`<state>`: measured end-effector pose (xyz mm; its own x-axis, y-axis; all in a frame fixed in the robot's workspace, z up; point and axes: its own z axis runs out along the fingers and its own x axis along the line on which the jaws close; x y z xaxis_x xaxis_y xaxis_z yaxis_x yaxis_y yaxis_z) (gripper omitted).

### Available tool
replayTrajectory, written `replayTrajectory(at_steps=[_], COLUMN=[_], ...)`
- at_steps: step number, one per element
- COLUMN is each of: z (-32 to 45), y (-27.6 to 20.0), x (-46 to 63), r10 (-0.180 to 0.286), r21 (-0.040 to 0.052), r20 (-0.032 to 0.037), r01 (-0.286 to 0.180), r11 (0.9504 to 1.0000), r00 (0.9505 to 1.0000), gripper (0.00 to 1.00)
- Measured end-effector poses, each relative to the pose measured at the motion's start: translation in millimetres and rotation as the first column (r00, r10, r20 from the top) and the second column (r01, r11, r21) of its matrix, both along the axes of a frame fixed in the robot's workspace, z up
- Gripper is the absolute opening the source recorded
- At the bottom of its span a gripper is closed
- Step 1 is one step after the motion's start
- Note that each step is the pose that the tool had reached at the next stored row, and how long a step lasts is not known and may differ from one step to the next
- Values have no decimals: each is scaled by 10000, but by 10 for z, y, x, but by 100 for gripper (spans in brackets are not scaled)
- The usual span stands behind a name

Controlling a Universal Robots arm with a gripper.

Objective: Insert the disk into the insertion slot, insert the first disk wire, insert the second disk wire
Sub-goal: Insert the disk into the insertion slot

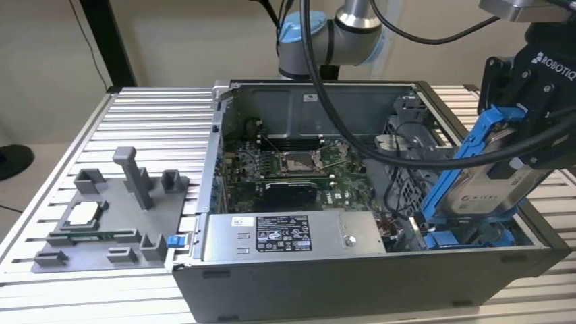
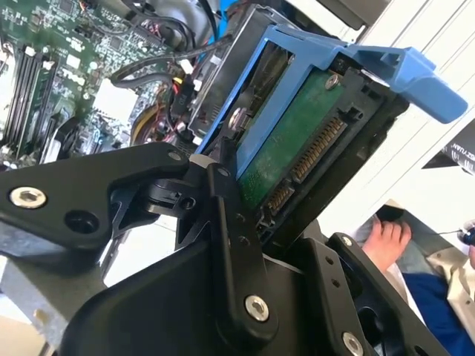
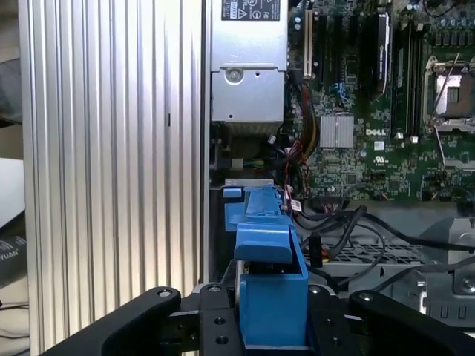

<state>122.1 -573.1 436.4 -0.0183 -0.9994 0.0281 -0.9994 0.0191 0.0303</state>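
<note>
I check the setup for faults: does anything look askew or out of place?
The disk, held in the gripper, leans steeply over the slot instead of lying seated in it. Nothing looks damaged or spilled.

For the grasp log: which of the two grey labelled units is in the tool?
The disk, clipped in its blue carrier and tilted over the case in the tool; the power supply lies flat inside the case.

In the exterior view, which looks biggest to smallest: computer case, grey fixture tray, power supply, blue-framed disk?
1. computer case
2. grey fixture tray
3. power supply and disk: about alike; the disk is held raised, maybe nearer the camera, so unranked.
</note>
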Motion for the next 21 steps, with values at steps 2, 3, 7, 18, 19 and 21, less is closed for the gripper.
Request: replayTrajectory(at_steps=[2,3,7,18,19,21], z=[-2,-2,-5,-56,-65,-88], y=[0,0,0,0,0,0], x=[0,0,0,12,16,27], r10=[0,0,-1,-31,-35,-43], r21=[0,0,1,2,1,1], r20=[0,0,0,0,0,1], r01=[0,0,1,31,35,43], r11=[10000,10000,10000,10000,10000,10000], r00=[10000,10000,10000,10000,10000,10000], gripper=[0,0,0,0,0,0])
